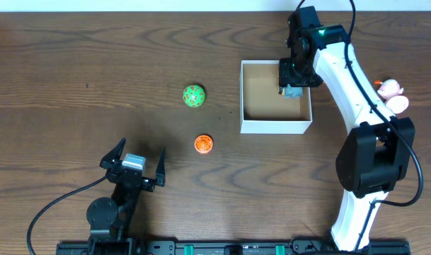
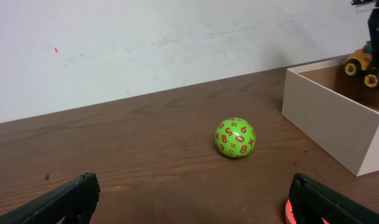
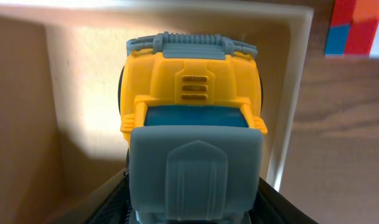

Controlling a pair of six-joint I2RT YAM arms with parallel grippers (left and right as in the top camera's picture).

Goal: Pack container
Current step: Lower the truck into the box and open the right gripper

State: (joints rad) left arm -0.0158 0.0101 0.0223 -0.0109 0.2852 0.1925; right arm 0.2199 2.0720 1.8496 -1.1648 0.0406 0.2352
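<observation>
Counted: 1 container (image 1: 275,127), 1 yellow toy truck (image 3: 189,93), 1 green ball (image 1: 194,96), 1 orange ball (image 1: 204,144), 2 pink toys (image 1: 391,88).

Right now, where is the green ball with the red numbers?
In the overhead view, the green ball sits on the table, to the left of the container, apart from it, with the orange toy just nearer the robot.

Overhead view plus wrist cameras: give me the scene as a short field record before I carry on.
Box: square white cardboard box with brown inside, open top, right of table centre
Truck: yellow and grey-blue plastic toy truck, inside the box by its right wall
Right fingers: closed on the truck, over the box
Left fingers: open, empty, near the front edge
Loose toys: green ball with red numerals and round orange toy, both left of the box
Other: pink toys right of the arm
</observation>
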